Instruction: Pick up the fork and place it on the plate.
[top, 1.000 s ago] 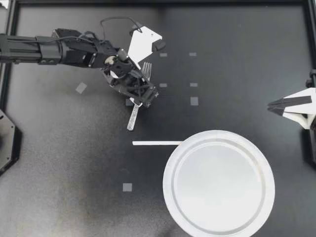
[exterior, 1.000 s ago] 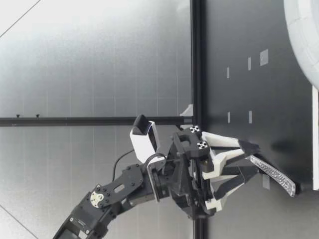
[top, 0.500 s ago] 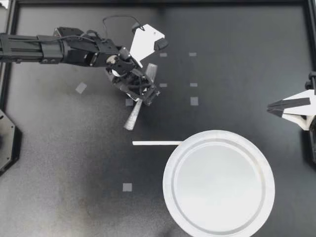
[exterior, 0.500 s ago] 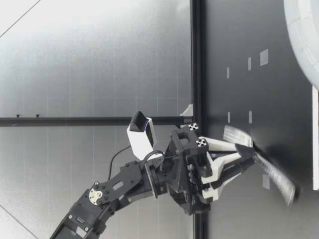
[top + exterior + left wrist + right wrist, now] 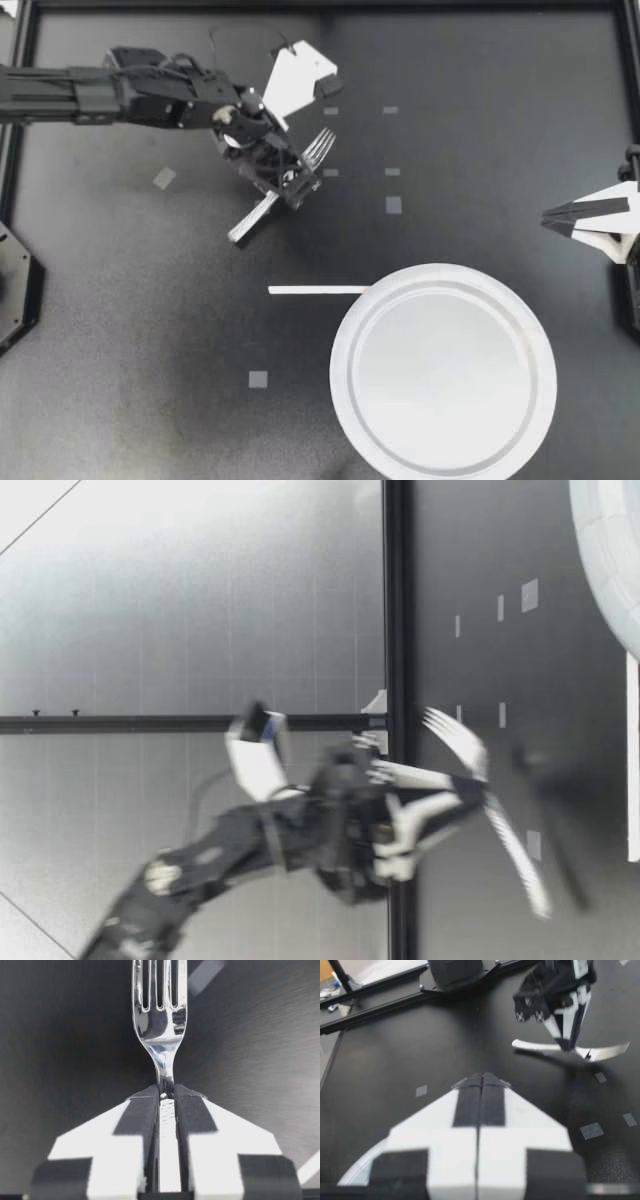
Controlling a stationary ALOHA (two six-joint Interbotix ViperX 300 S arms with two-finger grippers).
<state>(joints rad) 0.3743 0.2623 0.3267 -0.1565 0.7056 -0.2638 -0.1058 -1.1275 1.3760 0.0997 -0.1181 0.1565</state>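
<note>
**Left tool pinching fork, fork held off the desk, plate well apart**

Left tool (image 5: 290,180) is clamped on the fork (image 5: 318,150). In the left wrist view both fingers (image 5: 142,1115) press the thin neck from opposite sides, just behind the head. The tines stick straight out ahead of the tool (image 5: 167,1096) and the fork (image 5: 160,1020) shows bright against the dark desk (image 5: 60,1035).

From above, the fork lies diagonally across the tool: tines toward the right side of the desk (image 5: 150,320), handle end toward the left. The arm comes in from the left edge.

In the low view the left tool (image 5: 470,795) and fork (image 5: 510,850) are blurred, but the fork sits clear of the desk w/ its shadow on the surface below. The right wrist view agrees: the fork (image 5: 605,1052) hangs roughly level under the left tool (image 5: 567,1042), w/ a dark shadow beneath it.

A white strip (image 5: 318,290) lies flat near the handle end, btwn fork and plate (image 5: 340,370), and its right end touches the plate's rim. The plate sits in the near right part of the desk, well apart from the fork, w/ nothing on it. A few tape squares (image 5: 258,379) dot the surface.

Right tool (image 5: 548,213) sits at the desk's right edge w/ fingers (image 5: 467,1105) pressed together on nothing, apart from the plate
</note>
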